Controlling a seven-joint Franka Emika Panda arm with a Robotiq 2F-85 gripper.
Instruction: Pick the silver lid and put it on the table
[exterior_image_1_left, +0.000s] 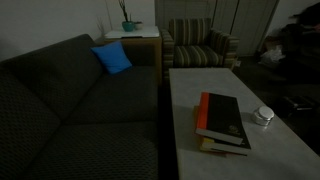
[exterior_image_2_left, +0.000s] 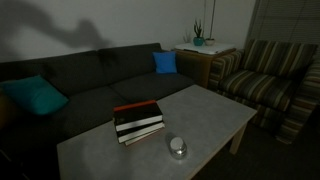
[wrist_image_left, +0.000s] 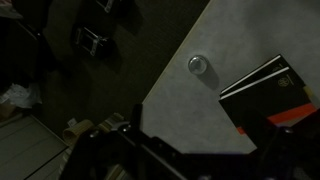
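The silver lid (exterior_image_1_left: 263, 113) is small, round and shiny, and appears to sit on top of a squat pale container on the pale stone-like table (exterior_image_1_left: 190, 100), beside a stack of books (exterior_image_1_left: 222, 122). It also shows in the other exterior view (exterior_image_2_left: 177, 146) and in the wrist view (wrist_image_left: 198, 65). The table also shows there (exterior_image_2_left: 215, 110) (wrist_image_left: 190, 110). My gripper (wrist_image_left: 205, 150) shows only in the wrist view, as dark fingers at the bottom edge. It is high above the table, well short of the lid, open and empty.
A dark sofa (exterior_image_1_left: 80, 100) with a blue cushion (exterior_image_1_left: 112, 58) runs along one side of the table. A striped armchair (exterior_image_1_left: 200, 45) and a wooden side table with a plant (exterior_image_1_left: 130, 30) stand beyond. Dark clutter lies on the floor (wrist_image_left: 90, 40).
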